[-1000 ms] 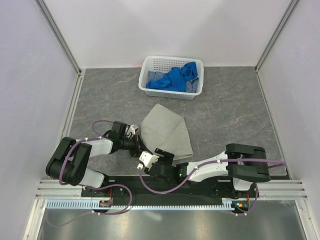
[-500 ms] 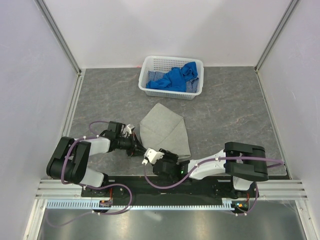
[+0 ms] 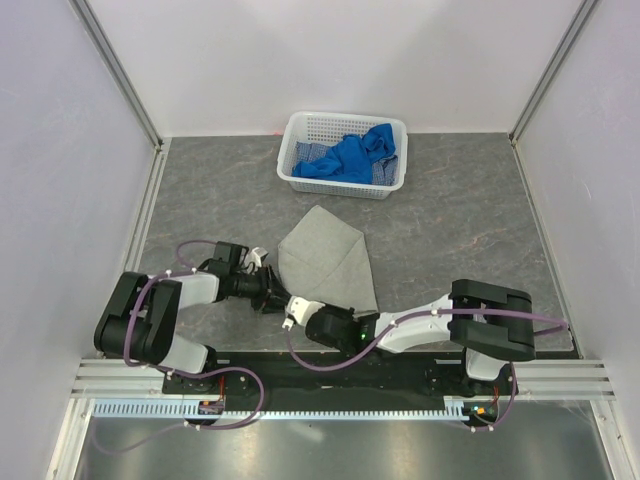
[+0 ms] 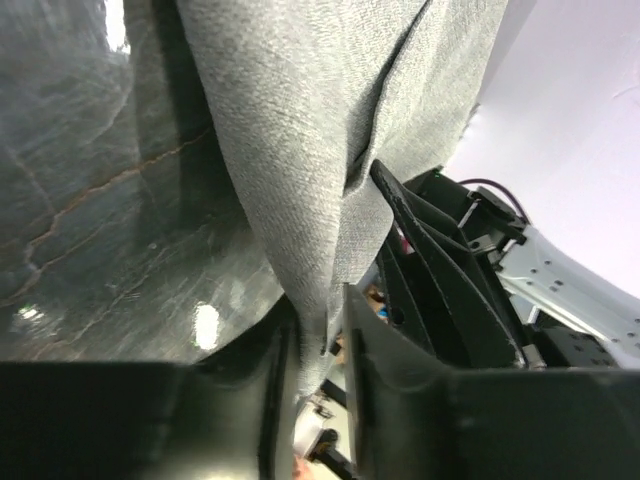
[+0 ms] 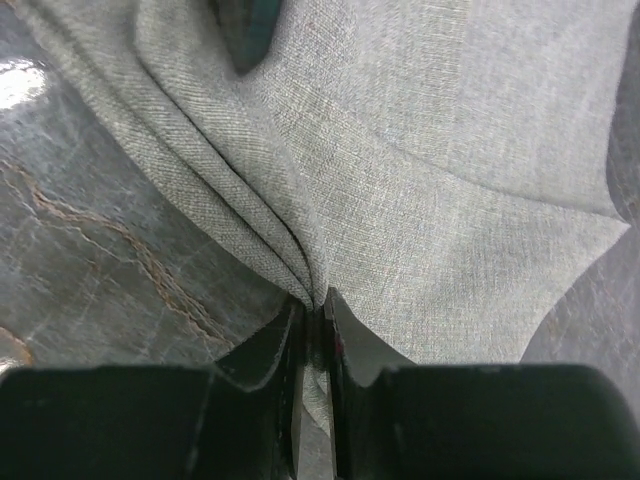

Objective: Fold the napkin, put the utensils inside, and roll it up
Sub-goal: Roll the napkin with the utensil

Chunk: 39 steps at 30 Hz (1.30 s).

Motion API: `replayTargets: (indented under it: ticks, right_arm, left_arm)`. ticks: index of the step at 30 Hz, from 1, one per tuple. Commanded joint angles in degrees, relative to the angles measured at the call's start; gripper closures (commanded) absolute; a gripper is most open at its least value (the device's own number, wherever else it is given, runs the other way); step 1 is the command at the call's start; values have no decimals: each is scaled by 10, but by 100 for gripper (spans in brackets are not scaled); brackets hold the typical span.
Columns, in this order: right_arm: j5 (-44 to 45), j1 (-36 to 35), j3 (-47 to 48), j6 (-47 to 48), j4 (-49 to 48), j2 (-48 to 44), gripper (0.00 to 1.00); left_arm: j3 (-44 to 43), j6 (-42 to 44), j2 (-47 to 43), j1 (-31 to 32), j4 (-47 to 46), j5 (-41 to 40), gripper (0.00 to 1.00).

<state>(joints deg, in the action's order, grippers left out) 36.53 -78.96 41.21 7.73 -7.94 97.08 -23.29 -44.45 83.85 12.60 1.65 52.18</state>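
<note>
Cloth is pinched in both grippers: the left gripper (image 4: 320,338) has its jaws drawn nearly together on a fold of the napkin (image 4: 300,120), and the right gripper (image 5: 315,308) is clamped tight where several pleats of the same cloth bunch together. Only the wrist views show these grasps. The top view instead shows the folded grey napkin spread on the dark table (image 3: 470,220), its near tip gathered at the two grippers, well apart from the white basket (image 3: 342,187) of blue cloths (image 3: 350,155).
</note>
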Motion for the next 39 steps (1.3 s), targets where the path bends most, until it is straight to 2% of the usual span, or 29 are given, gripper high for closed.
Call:
replayTargets:
  ticks: [1,6,13,17,22,30,39]
  right_arm:
    - [-88,20,39,12,85,3,81]
    - [-193,54,121,6,194,28,81]
    - [-341,116,193,5,310,54,84]
    - [-432,151,232,-1,343,58,86]
    - [-586,209,288,-2,405,93,85]
    - [-720,282,359,20,499,159,89]
    - [-844,345,410,44,560,231,90]
  left_arm:
    - [-15,23,-42,-3,8,-48,52]
    - [2,15,-134,-5,12,-163,30]
    - [52,19,-270,-6,6,-350,25]
    - [88,29,-345,-6,-15,-400,25]
    - [126,58,-396,-4,-85,-394,25]
    - [162,103,-398,15,-233,-333,25]
    - [179,171,-375,57,-308,-263,25]
